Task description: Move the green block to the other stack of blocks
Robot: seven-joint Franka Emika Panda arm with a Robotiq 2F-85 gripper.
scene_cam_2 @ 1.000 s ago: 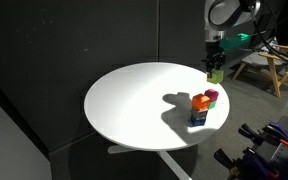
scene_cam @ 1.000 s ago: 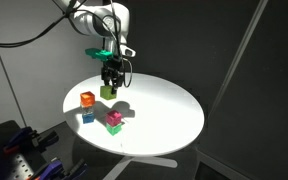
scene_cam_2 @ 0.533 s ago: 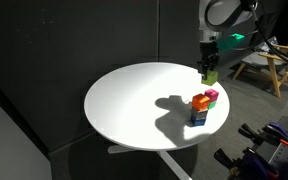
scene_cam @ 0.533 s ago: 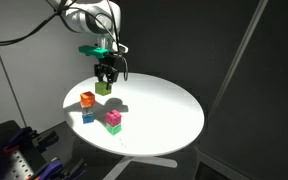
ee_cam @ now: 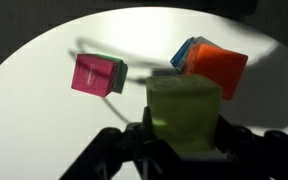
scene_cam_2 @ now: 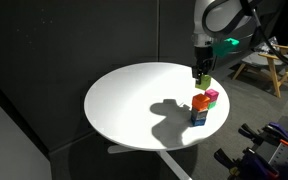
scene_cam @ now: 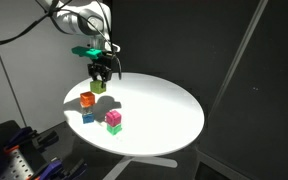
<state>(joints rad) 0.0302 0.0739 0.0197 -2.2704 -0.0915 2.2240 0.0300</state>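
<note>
Half done, by my read: the pick is finished, the placement is not. Big round white table (scene_cam: 169, 115) carries everything, and the Panda arm (scene_cam: 79, 18) reaches in over it. Gripper (scene_cam: 99, 72) hangs in the air with its fingers clamped on two sides of the green block (scene_cam: 99, 86), which is clear of the tabletop. The wrist view shows the block pinched squarely between the fingers.

The other stack of blocks (scene_cam: 87, 108), an orange cube (scene_cam: 87, 99) on a clear greyish cube on a blue cube (scene_cam: 88, 116), sits near the table edge. It is below the held block and a little to one side, untouched. Left to do: line up over the orange top, lower, let go.

Around it: a magenta cube (scene_cam: 113, 117) on a deeper green block (scene_cam: 114, 128), near the target pile but apart. It's the only thing close, so I judge it a small bump risk on the way down. Orange cube looks slightly turned on the clear greyish one in the wrist view, so the landing may be wobbly.
</note>
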